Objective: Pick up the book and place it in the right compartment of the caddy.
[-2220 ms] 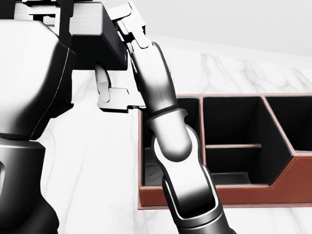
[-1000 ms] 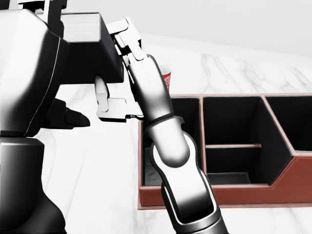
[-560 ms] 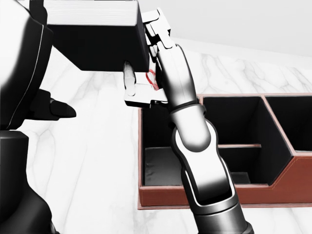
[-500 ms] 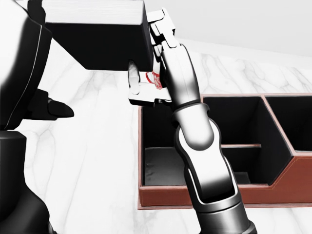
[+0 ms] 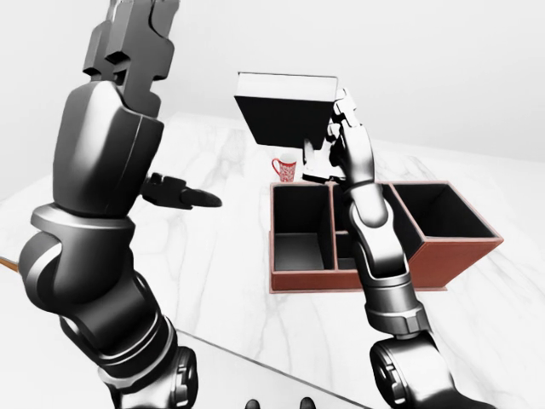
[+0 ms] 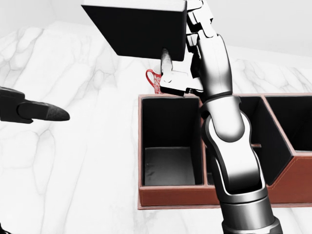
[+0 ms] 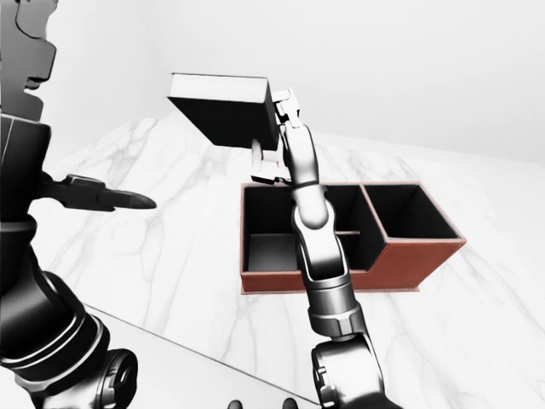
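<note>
— So where is the book (image 6: pixel 141 29) at this moment?

— Up in the air, gripped by my right robot hand (image 6: pixel 187 58). Its fingers (image 6: pixel 166 61) close on the book's right end, one of them pressed against the dark cover underneath. In the head view the book hangs tilted, above the caddy's (image 6: pixel 175 195) left compartment and a little past its top-left corner, well clear of the rim. In the right-eye view its white page edges face upward.

— And the caddy itself?

— It sits on the white marble bench (image 6: pixel 83 165), a reddish-brown box with black insides. In the left-eye view I see a left compartment, a narrow middle section split by a low divider, and a taller right compartment. My right forearm rises across the wall between the left and middle parts, so some of the middle section is hidden.

— Anything else near the caddy?

— A small red mug with a white pattern (image 5: pixel 285 169) stands on the bench just beyond the caddy's top-left corner, under the book; in the head view only its red handle shows past the hand.

— What about your left robot hand (image 5: pixel 183 193)?

— It holds nothing. It hovers over the bench well to the left of the caddy, with a dark finger stretched out toward it. I cannot make out the other fingers well enough to say how far they are spread.
</note>
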Controlling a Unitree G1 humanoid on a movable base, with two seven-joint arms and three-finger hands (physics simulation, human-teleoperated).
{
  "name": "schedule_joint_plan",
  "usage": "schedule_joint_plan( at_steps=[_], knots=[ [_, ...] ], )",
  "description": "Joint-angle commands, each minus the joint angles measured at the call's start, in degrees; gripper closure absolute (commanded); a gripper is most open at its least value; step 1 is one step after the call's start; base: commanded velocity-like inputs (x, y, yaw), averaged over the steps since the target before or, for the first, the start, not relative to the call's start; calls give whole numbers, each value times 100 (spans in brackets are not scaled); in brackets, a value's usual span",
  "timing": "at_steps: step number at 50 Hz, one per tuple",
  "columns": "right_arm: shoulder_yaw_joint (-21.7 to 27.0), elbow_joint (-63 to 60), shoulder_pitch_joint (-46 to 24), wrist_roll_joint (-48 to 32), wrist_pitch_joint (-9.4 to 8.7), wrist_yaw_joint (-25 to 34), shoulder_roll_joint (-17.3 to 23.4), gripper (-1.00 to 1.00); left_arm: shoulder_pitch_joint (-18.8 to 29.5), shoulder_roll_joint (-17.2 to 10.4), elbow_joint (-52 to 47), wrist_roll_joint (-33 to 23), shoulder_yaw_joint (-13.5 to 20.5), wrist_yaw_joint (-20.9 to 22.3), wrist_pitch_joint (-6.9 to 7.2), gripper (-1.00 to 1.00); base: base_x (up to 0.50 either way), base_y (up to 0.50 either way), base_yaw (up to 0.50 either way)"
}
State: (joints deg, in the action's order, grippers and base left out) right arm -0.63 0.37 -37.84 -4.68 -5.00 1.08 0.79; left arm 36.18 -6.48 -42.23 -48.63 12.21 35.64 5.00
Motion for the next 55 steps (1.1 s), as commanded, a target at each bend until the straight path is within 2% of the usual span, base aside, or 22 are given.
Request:
schedule_joint_plan(
  at_steps=[1,3,6,9,14,19,20,24,25,28,32,37,41,44,50,55],
  knots=[
    [282,-241,-57,147,0,-48,327,100,-1059,-1068,868,4591,1117,-1828,0,-100,0,0,0],
    [313,-237,-59,170,0,-49,372,100,-1263,-1134,958,5114,1201,-2160,0,-100,0,0,0],
    [355,-284,-51,199,0,-42,445,100,-1581,-1189,1136,5541,1207,-2520,0,-100,0,0,0],
    [401,-383,-76,228,0,-30,513,100,-1845,-1222,1313,5651,1104,-2651,0,-100,0,0,0],
    [519,-420,-31,262,0,4,680,100,-2228,-1034,1158,5969,1097,-2800,0,-100,0,0,0],
    [727,-446,101,383,0,10,921,100,-2615,-664,1175,6073,1016,-2930,0,-100,0,0,0],
    [800,-515,70,423,0,10,1003,100,-2761,-518,1275,6075,941,-2947,0,-100,0,0,0],
    [919,-498,-6,557,0,-24,1187,100,-3002,-293,1619,5960,751,-3067,0,-100,0,0,0],
    [932,-491,-1,571,0,-33,1222,100,-3039,-265,1765,5898,694,-3078,0,-100,0,0,0],
    [1020,-528,99,613,0,-42,1333,100,-3107,-134,2132,5966,595,-3154,-265,-100,0,0,0],
    [1141,-372,225,674,0,-62,1459,100,-3197,-79,2124,5896,421,-3226,-436,-100,0,0,0],
    [1282,-242,321,764,0,-90,1621,100,-3190,-55,2022,5859,301,-3253,-423,-100,0,0,0],
    [1473,-123,356,887,0,-138,1843,100,-3154,-21,1998,5668,164,-3238,-488,-100,0,0,0],
    [1622,-51,363,1014,0,-159,2045,100,-3116,-15,2058,5687,164,-3231,-523,-100,0,0,0],
    [1909,-14,349,1246,0,-136,2496,100,-3137,-28,2023,5711,181,-3208,-481,-100,0,0,0],
    [2027,261,421,1346,0,-17,2705,100,-3140,-22,2048,5729,184,-3195,-496,-100,0,0,0]
  ],
)
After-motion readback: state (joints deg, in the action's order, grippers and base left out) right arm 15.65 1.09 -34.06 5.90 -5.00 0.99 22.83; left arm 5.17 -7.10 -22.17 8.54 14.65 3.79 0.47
